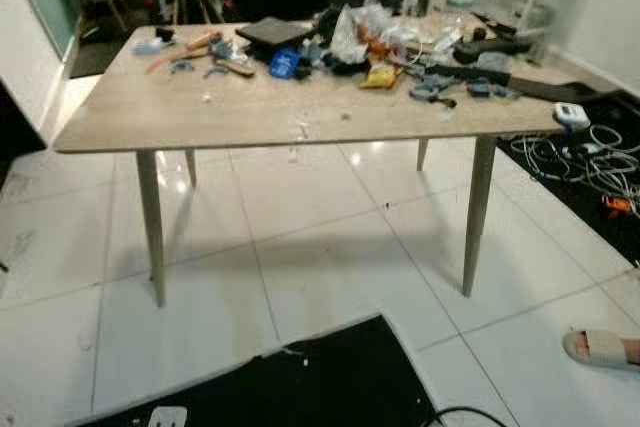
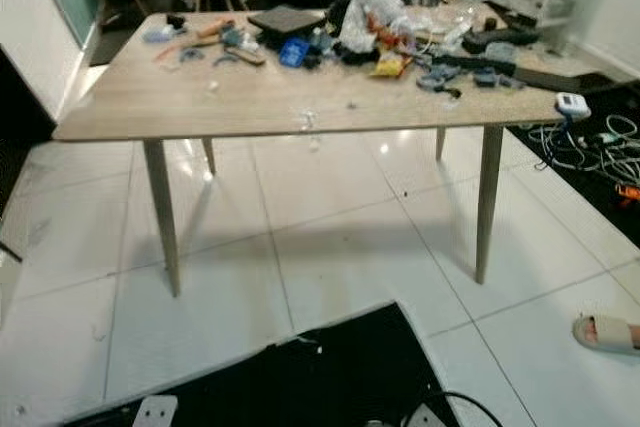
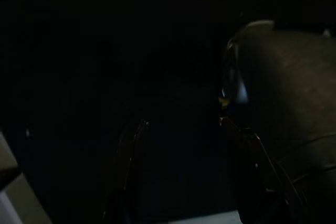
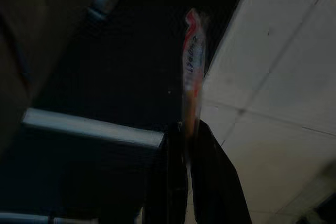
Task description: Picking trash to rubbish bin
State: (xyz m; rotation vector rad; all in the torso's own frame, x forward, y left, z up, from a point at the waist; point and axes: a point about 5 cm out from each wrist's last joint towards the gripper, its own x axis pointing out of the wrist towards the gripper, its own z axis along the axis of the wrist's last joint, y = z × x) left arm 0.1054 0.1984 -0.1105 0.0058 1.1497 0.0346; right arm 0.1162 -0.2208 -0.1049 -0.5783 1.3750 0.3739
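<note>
Right wrist view shows the right gripper [image 4: 190, 129] pinching a red wrapper [image 4: 192, 61] over the floor, so next it must find the bin; the left gripper is too dark to tell.

A thin red-and-clear wrapper [image 4: 192, 61] stands upright, pinched between the right jaws.

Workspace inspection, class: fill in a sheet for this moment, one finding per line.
Surface: wooden table, near half mostly bare, small white scraps.
Job's things: orange-and-white wrapper pinched in the right gripper; rubbish bin: nothing seen.
Clutter: crumpled plastic bags, yellow packet, tools on the far half.
Grippers: right shut on wrapper; left gripper in dark, unclear.
Cables: white tangle on the floor, right.
Surroundings: white tiles, black mat, a sandalled foot.
</note>
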